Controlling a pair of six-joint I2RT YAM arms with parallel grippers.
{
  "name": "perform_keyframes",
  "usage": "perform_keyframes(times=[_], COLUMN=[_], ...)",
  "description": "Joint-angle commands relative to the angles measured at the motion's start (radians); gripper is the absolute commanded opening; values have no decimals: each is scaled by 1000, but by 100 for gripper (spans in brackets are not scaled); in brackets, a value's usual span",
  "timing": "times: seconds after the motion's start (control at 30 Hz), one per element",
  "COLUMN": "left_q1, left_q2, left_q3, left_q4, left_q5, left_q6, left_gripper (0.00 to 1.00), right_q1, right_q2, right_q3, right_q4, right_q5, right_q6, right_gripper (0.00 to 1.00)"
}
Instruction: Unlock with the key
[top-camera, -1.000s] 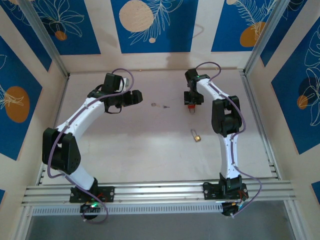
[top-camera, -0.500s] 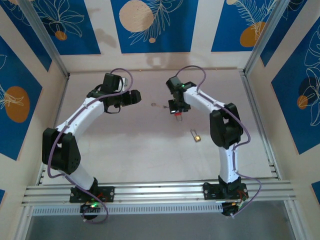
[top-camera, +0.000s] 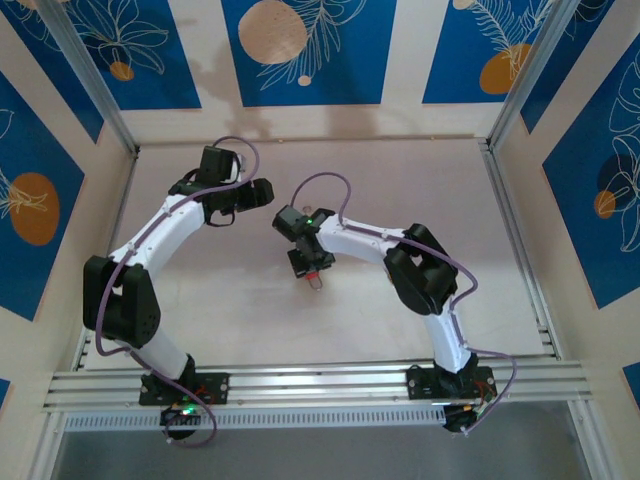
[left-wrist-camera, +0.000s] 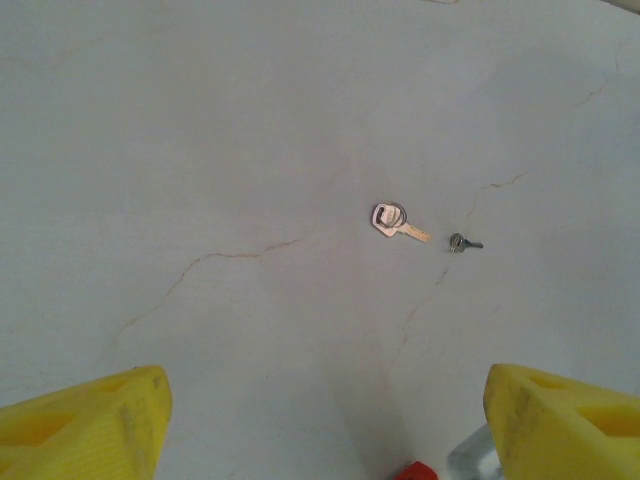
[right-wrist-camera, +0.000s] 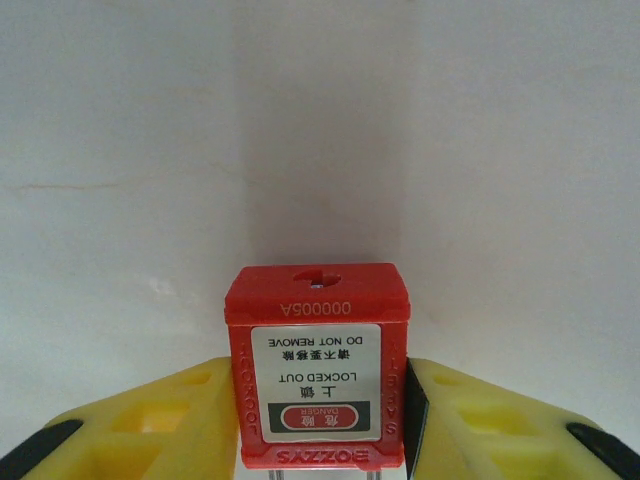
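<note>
So the left gripper (left-wrist-camera: 320, 430) hangs wide open over the cracked table (left-wrist-camera: 200, 150). A brass key (left-wrist-camera: 398, 221) on a ring lies just beside a small dark thing (left-wrist-camera: 464, 241), probably a second key.

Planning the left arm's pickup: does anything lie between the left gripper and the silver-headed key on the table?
Nothing visible does. The key lies on bare table ahead of the open left gripper, a smaller dark key beside it, apart. The red padlock in the right gripper sits low to one side, off the path.
</note>
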Motion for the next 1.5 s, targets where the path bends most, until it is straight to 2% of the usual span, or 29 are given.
perform_keyframes(times=[0.0, 0.1, 0.23, 0.43, 0.67, 0.97, 1.27, 1.47], left_q1=[10, 11, 11, 11, 13, 16, 20, 24], left_q2=[-20, -19, -13, -6, 6, 3, 1, 1], left_q3=[-13, -13, -14, -11, -10, -8, -8, -10], left_q4=[2, 2, 4, 5, 4, 3, 3, 5], left_q5=[-16, -19, -17, -12, -3, -4, -2, 2], left_q6=[18, 20, 18, 18, 15, 14, 13, 12], left_gripper=[81, 82, 82, 82, 82, 82, 82, 82], right_q1=[1, 1, -7, -28, -18, -13, -36, -89], right_q2=[36, 33, -6, -92, -140, -103, -51, -151], right_q3=[43, 34, 14, -100, -197, -141, -90, -109], right_q4=[-8, -1, -3, 55, 160, 244, 310, 306], right_q5=[-33, -51, -85, -211, -341, -474, -536, -523], right_q6=[48, 55, 44, 53, 100, 141, 164, 132], right_gripper=[44, 47, 63, 75, 76, 75, 73, 73])
